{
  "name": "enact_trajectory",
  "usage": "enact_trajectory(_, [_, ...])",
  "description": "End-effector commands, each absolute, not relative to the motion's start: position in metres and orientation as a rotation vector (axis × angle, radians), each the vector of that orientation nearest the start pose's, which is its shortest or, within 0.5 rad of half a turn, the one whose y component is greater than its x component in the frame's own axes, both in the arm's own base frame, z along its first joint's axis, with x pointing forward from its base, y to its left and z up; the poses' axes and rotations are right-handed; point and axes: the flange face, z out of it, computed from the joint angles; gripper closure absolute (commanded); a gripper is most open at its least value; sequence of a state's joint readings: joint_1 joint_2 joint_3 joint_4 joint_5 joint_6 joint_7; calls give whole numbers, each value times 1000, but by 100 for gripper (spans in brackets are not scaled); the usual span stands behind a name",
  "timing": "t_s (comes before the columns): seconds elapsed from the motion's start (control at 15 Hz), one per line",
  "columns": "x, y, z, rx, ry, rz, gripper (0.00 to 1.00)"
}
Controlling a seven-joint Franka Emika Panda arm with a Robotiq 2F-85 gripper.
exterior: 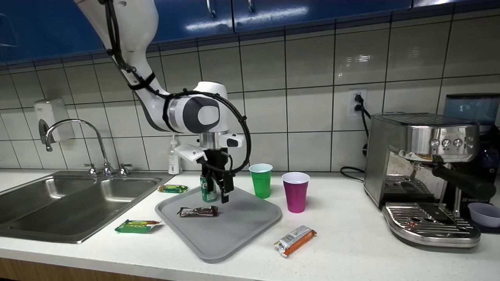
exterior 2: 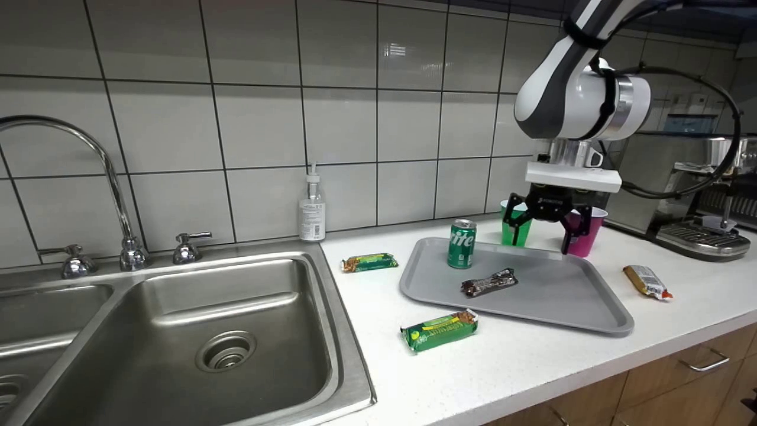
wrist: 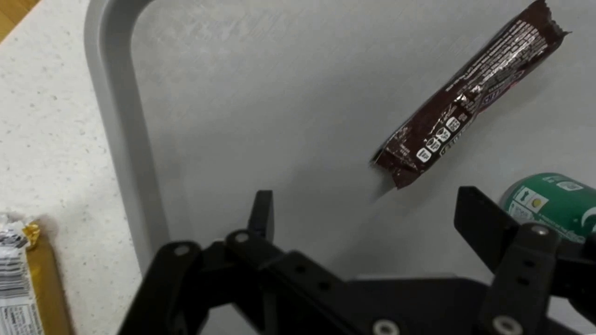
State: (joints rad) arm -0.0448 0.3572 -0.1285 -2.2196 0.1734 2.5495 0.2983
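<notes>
My gripper [wrist: 366, 191] stands open above the grey tray [wrist: 233, 116], nothing between its fingers. In both exterior views the gripper [exterior 2: 540, 246] hangs pointing down over the back part of the tray [exterior: 242, 228]. A dark brown wrapped bar [wrist: 465, 102] lies flat on the tray, just ahead of the jaws in the wrist view. Beside the right finger there, a green Sprite can [wrist: 558, 200] appears, partly cut off by the frame edge and hidden by the finger. The can [exterior 2: 461, 244] is upright on the tray. In an exterior view the gripper partly covers the can [exterior: 206, 192].
A green cup [exterior: 261, 183] and a magenta cup [exterior: 295, 195] stand behind the tray. An orange wrapped bar [exterior: 295, 240] lies to one side; green wrapped bars [exterior: 136, 226] lie toward the sink [exterior 2: 236, 307]. A coffee machine [exterior: 425, 136] and soap bottle [exterior 2: 312, 210] stand farther off.
</notes>
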Motion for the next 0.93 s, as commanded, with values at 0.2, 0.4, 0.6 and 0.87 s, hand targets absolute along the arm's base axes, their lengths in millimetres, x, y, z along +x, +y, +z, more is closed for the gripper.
enact_trajectory(0.2, [534,-63,208,-2913,1105,85,0])
enact_trajectory(0.4, [536,-50,205,-2912,1178,119,0])
enact_trajectory(0.6, [541,-37,200,-2909,1245,128,0])
enact_trajectory(0.87, [550,-26,192,-2883,1337,121,0])
